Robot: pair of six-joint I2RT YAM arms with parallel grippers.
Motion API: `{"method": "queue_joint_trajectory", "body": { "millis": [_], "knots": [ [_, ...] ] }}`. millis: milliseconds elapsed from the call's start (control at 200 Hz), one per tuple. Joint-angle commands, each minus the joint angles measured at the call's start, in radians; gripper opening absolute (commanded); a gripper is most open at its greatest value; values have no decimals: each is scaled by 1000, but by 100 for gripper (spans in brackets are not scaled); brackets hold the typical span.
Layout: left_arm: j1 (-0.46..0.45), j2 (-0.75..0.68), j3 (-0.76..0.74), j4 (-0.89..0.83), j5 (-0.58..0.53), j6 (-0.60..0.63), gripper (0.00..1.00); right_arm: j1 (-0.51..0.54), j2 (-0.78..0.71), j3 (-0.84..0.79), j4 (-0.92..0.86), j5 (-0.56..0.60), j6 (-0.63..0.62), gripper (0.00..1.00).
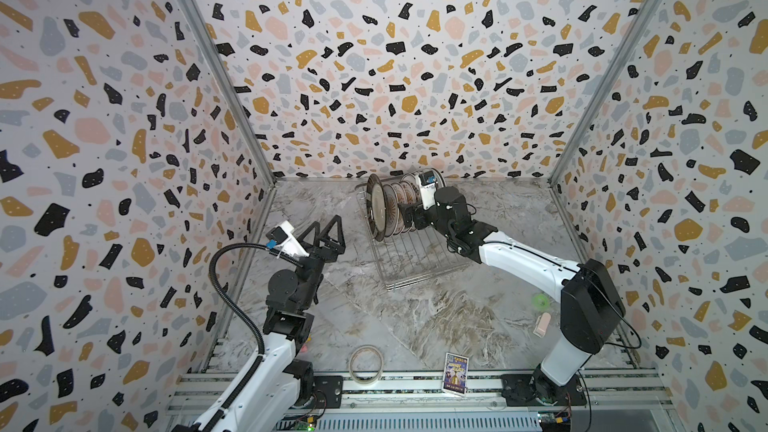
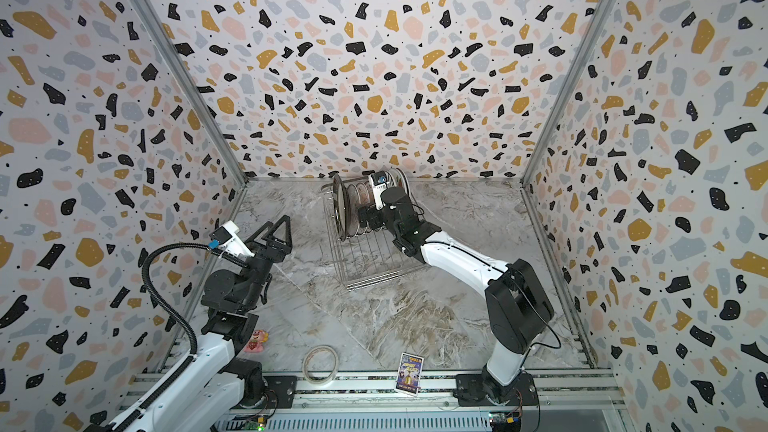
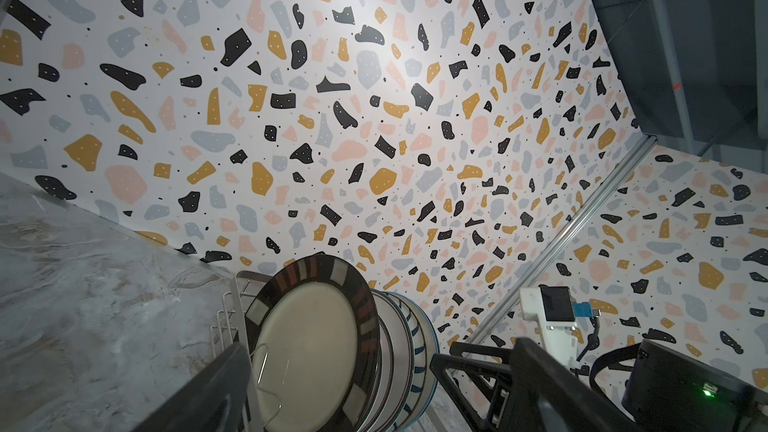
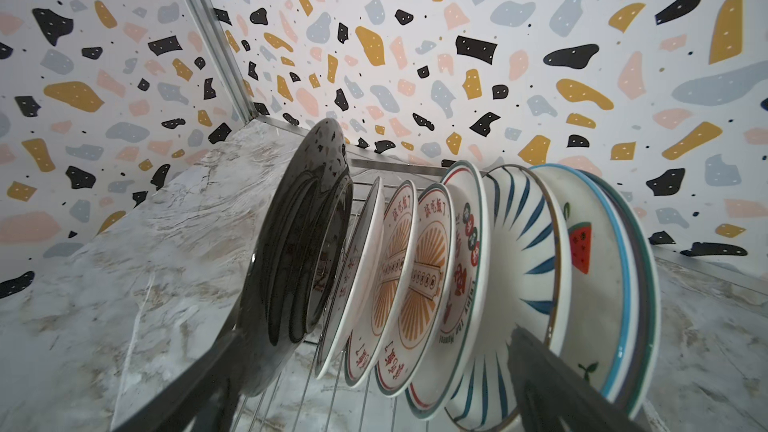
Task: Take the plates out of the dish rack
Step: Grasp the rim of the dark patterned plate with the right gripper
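the right gripper (image 4: 374, 338) gaped wide just before the plates (image 4: 419, 268) standing in the dish rack (image 1: 419, 261); the left gripper (image 1: 327, 224), equally wide, hung well apart.

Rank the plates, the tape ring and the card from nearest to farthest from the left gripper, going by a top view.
1. plates, standing at the back, right of the left gripper
2. tape ring, at the front edge
3. card, front edge, farther right
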Motion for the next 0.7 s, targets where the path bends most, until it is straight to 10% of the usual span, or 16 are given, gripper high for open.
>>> {"method": "queue_joint_trajectory", "body": {
  "millis": [0, 385, 691],
  "knots": [
    [-11, -6, -13, 40, 14, 28, 100, 67, 63, 118, -86, 81, -1, 100],
    [-35, 33, -27, 64, 19, 14, 100, 124, 315, 453, -258, 193, 23, 54],
    [-38, 30, -40, 52, -28, 11, 100, 124, 440, 597, -320, 276, 49, 39]
  ]
}}
